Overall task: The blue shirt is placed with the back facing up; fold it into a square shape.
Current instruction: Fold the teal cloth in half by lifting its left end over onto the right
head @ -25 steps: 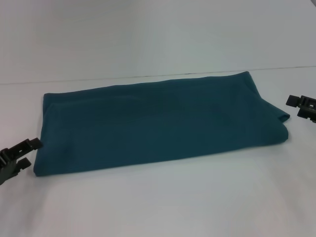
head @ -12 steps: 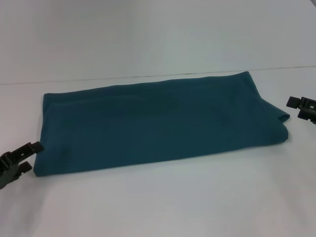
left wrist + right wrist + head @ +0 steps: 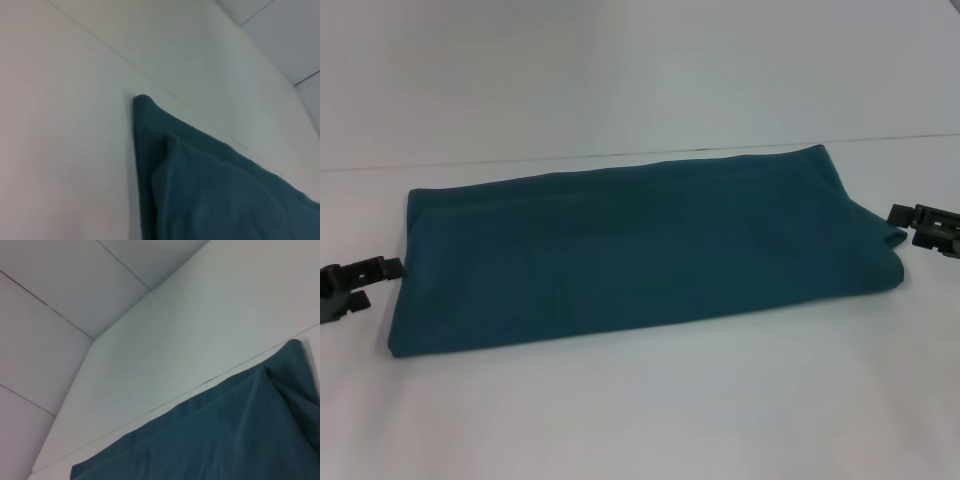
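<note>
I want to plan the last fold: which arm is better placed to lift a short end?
Left, narrowly: the left gripper almost touches the blue shirt at its short edge; the right gripper is similarly near its end.

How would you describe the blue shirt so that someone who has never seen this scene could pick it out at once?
On the white table, between the left gripper and the right gripper, lies the blue shirt, folded into a long flat band. It is the only cloth, dark teal and plain.

Left gripper (image 3: 368,283) and right gripper (image 3: 912,226) both sit low, fingers parted.
</note>
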